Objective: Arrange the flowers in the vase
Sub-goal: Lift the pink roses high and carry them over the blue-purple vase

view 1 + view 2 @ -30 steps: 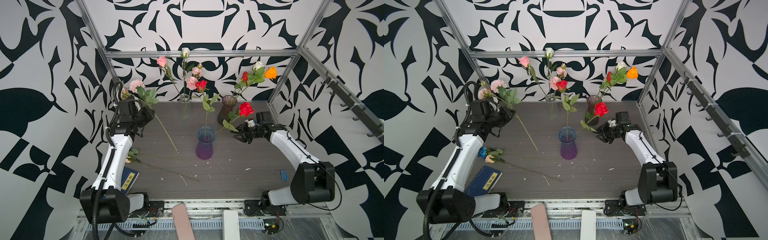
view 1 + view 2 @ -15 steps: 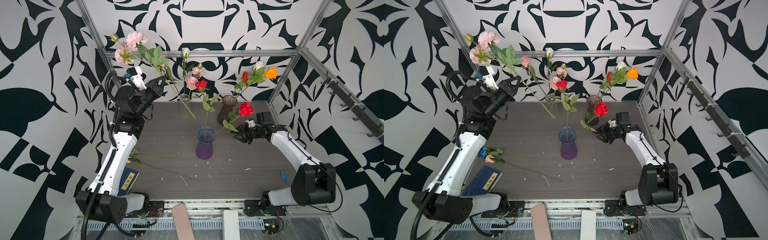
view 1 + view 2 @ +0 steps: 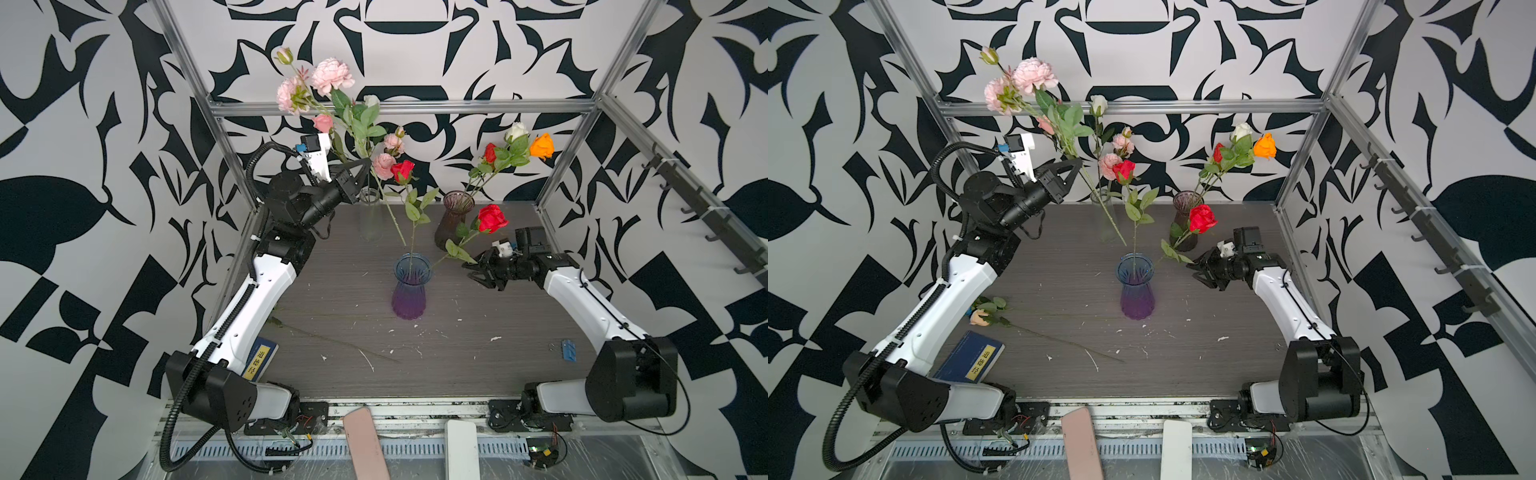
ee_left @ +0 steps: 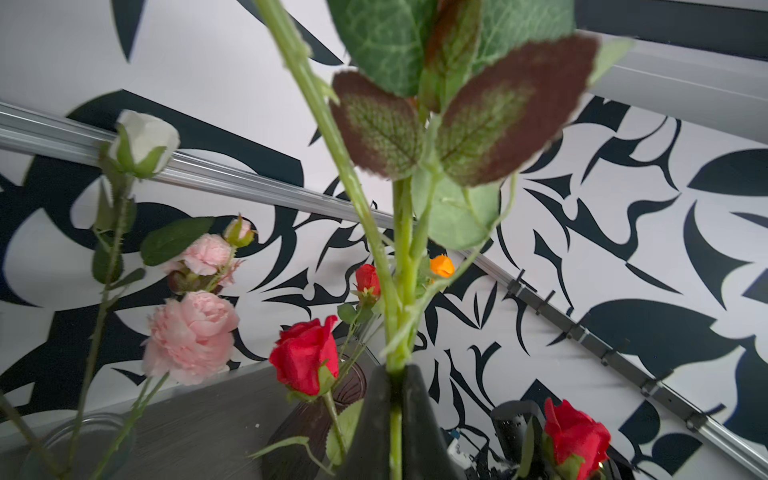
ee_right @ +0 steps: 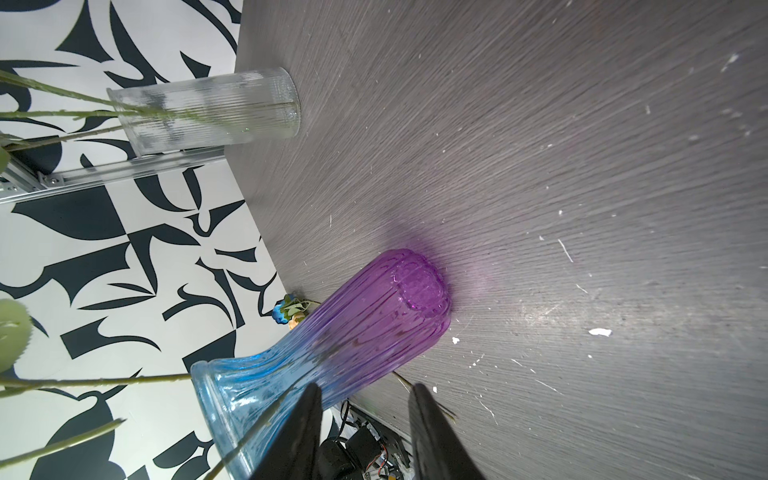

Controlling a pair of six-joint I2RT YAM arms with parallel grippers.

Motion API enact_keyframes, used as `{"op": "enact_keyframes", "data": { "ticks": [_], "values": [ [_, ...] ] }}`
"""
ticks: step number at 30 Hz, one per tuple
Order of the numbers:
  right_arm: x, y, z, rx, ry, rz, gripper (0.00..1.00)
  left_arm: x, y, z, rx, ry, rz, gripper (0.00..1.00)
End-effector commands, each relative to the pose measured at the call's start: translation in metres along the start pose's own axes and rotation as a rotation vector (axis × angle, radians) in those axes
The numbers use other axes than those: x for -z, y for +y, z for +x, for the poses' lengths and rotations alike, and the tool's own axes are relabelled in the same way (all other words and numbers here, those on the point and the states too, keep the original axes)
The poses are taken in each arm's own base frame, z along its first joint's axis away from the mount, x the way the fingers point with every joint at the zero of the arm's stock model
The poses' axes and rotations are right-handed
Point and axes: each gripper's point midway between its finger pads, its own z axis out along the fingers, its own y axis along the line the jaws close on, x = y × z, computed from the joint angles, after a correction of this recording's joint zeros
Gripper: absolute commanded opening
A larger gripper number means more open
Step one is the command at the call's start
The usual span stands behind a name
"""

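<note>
The blue-to-purple glass vase (image 3: 409, 291) (image 3: 1136, 291) (image 5: 365, 332) stands mid-table with two red roses in it: one upright (image 3: 402, 169), one leaning right (image 3: 492, 218). High at the back left, my left gripper (image 3: 359, 166) (image 3: 1073, 164) (image 4: 395, 374) is shut on the green stem (image 4: 399, 270) of a pink ruffled spray (image 3: 332, 77). The stem's lower end hangs just above and behind the vase rim. My right gripper (image 3: 478, 272) (image 3: 1200, 272) (image 5: 365, 415) is open and empty, right of the vase beside the leaning rose's leaves.
A clear ribbed vase (image 3: 370, 216) with pink and white flowers and a dark brown vase (image 3: 453, 220) with red, white and orange roses stand at the back. A peach flower (image 3: 982, 316) lies at the table's left, near a blue book (image 3: 971, 357).
The left arm has risen from low at the left and swung the pink spray up and rightward, toward the vase. The right arm has not moved.
</note>
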Motion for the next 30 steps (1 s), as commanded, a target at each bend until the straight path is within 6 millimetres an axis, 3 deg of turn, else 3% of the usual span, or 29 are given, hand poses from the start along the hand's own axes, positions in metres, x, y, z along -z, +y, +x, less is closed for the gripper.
{"op": "enact_keyframes", "data": {
  "ticks": [1, 7, 22, 30],
  "values": [
    [0.008, 0.005, 0.001, 0.006, -0.023, -0.017, 0.39, 0.001, -0.026, 0.015, -0.088, 0.066, 0.068, 0.00],
    [0.011, 0.002, 0.002, 0.001, -0.037, -0.004, 0.39, 0.003, -0.038, 0.061, -0.120, 0.149, 0.081, 0.00],
    [0.013, -0.004, 0.005, -0.014, -0.055, 0.005, 0.39, -0.002, -0.058, 0.108, -0.181, 0.241, 0.127, 0.00],
    [0.011, -0.003, 0.003, -0.015, -0.051, 0.003, 0.39, 0.006, -0.060, 0.160, -0.250, 0.339, 0.164, 0.03]
  ]
}}
